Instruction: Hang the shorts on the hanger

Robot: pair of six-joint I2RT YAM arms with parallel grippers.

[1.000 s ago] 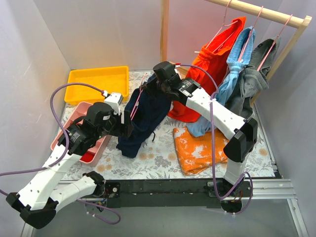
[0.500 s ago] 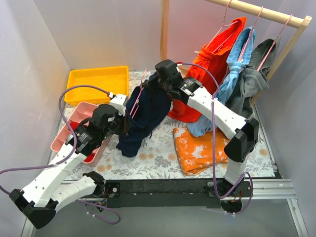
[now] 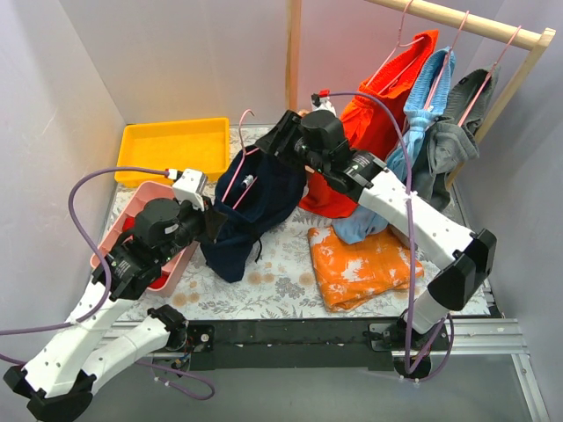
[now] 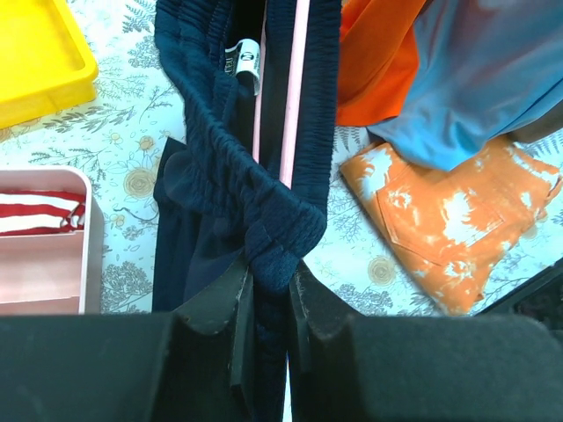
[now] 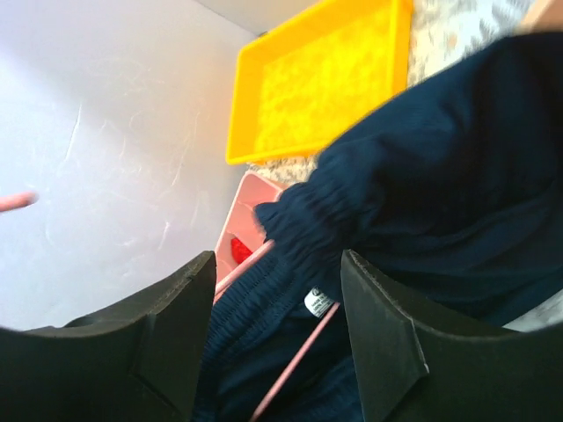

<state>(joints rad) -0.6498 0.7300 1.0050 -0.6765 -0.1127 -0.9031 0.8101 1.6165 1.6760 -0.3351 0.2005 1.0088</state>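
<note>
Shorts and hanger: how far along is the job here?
Done: the shorts already hang over the pink hanger, its wire between the waistband folds. In hand: the left gripper is shut on bunched waistband and wire, holding both up; the right gripper is open beside the upper edge. Left: probably evening out the bunched fabric and letting go.

Top external: looking down from high over the near edge, facing far, distant.
Left wrist: pointing down, close on dark navy fabric shorts (image 4: 211, 176).
Right wrist: facing left, close.
Shared: all showing the shorts and a yellow rectangular plastic tray (image 3: 171, 145).
</note>
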